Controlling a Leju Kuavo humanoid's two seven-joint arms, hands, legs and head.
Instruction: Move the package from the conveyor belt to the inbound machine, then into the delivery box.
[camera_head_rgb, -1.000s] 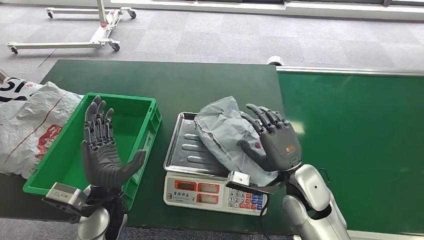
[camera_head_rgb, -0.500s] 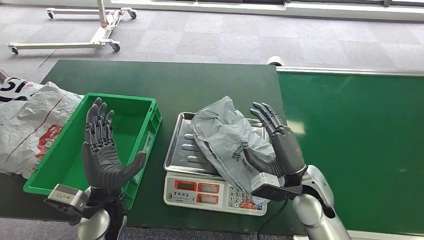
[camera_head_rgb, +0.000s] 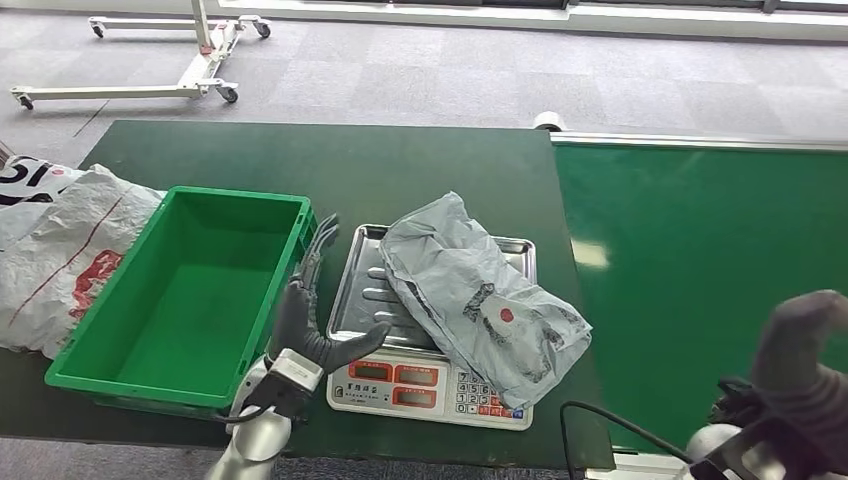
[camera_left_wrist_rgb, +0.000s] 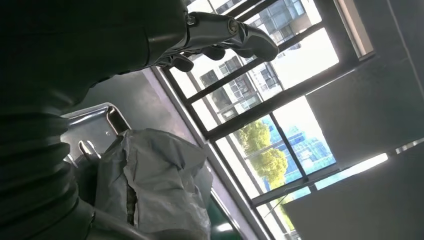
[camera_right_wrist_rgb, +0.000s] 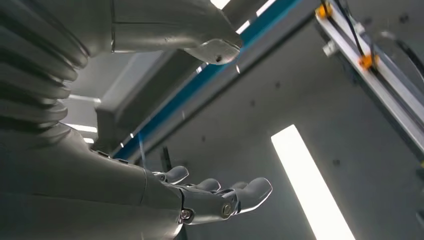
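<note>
While the grey poly mailer lies slack across the scale tray, both hands hold nothing.
Soft, light, probably slippery: left hand, fingers spread, should bunch its middle; right hand loosely spread.

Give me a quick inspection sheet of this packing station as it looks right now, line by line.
Surface: dark green table; green conveyor belt beside it.
Job's things: grey package lying on the scale, overhanging its keypad; green box empty.
Clutter: white printed sack beside the box.
Hands: left hand open, between box and scale; right hand open, holding nothing.
Cables: black cable at the table's near edge.
Surroundings: wheeled white frame on grey carpet.
</note>
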